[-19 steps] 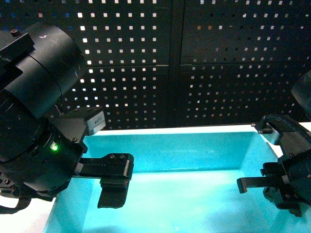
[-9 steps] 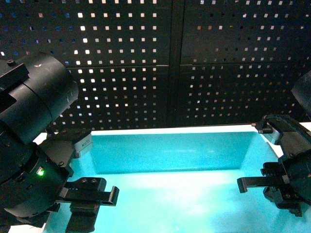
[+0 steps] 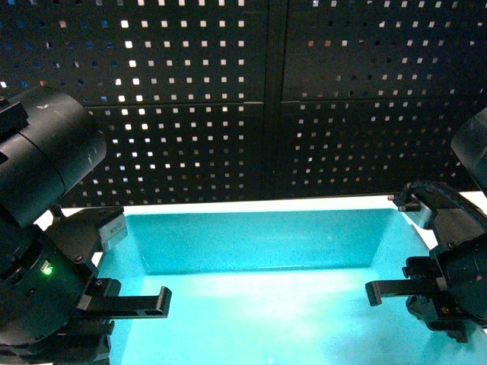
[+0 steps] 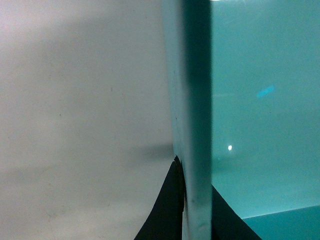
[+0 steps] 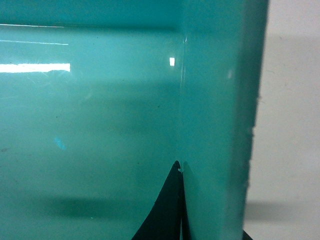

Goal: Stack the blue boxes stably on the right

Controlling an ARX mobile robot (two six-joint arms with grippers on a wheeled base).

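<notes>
Head view: a turquoise, smooth-walled, open-top rectangular plastic bin fills the lower half of the picture, its far wall running left to right in front of a black perforated metal panel. The bin's floor is bright with glare. The left arm's black body sits at the near left, and its left claw is at the bin's left wall; one dark finger reaches rightward over the bin's interior. The right claw is at the bin's right wall, with one dark finger pointing leftward inside the bin. A strip of pale white desk shows at the far right beyond the bin's rim.

Left wrist view: the bin's left wall stands edge-on up the middle of the picture. To its left lies the pale desk surface; to its right is the turquoise interior. Two dark fingertips rise from the bottom edge, one on each side of the wall and both touching it, so the left claw is closed on the wall.

Right wrist view: the bin's right wall runs up the picture, with the turquoise interior on the left and the pale desk on the right. A dark fingertip presses against the wall's inner face; the outer one is barely seen at the bottom edge. The right claw appears clamped on this wall.
</notes>
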